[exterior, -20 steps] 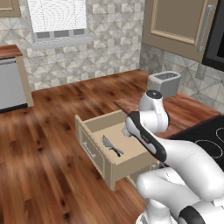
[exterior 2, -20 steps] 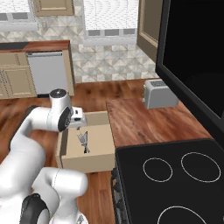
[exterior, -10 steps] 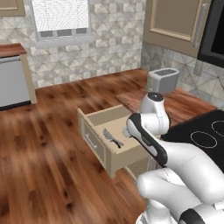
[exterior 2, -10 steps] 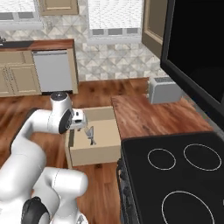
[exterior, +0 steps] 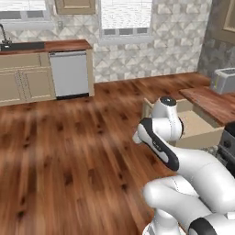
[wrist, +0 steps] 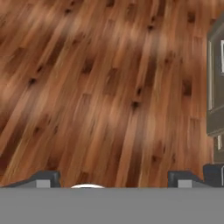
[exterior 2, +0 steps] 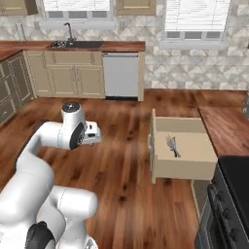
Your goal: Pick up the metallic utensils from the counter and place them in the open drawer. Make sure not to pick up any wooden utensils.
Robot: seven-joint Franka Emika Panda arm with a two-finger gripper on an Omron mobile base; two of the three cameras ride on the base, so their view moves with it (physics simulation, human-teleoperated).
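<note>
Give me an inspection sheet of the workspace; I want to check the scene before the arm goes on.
Surface: counter, reddish wood, right of the drawer; bare where visible.
Job's things: open drawer pulled out, with metal utensils lying inside; too small to count.
Clutter: toaster on the counter.
Gripper: gripper open, holding nothing, pointing at the wooden floor, away from the drawer.
Cables: nothing seen.
Surroundings: dishwasher, sink, beige cabinets, stove beside the counter.
</note>
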